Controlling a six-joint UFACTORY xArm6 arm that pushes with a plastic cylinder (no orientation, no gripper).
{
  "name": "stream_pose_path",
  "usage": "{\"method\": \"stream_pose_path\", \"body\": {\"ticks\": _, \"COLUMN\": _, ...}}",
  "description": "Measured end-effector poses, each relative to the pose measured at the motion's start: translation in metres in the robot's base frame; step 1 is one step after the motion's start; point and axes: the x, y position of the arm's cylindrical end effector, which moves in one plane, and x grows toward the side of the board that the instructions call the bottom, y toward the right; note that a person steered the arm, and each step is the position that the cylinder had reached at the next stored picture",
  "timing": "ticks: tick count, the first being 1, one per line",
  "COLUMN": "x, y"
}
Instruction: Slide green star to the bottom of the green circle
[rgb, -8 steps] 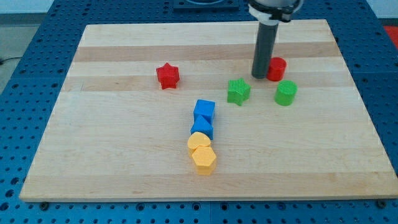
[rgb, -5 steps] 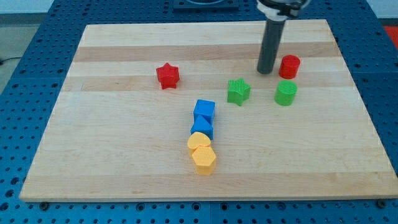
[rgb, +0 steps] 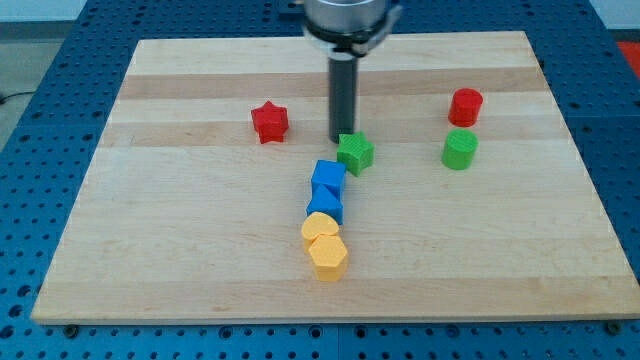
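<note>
Beside the green star (rgb: 355, 153) — upper-left edge — my tip (rgb: 342, 139); no pincer shows.

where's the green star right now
The green star sits near the board's middle, just up and to the view's right of the upper blue block, far left of the green circle. My tip touches its upper-left edge.

No readable text or labels anywhere
</note>
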Motion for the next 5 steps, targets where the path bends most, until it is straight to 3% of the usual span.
{"method": "stream_pose_path", "body": {"ticks": 1, "x": 0.002, "y": -0.032}}
{"method": "stream_pose_path", "body": {"ticks": 2, "x": 0.024, "y": -0.025}}
{"method": "stream_pose_path", "body": {"ticks": 5, "x": 0.043, "y": 0.063}}
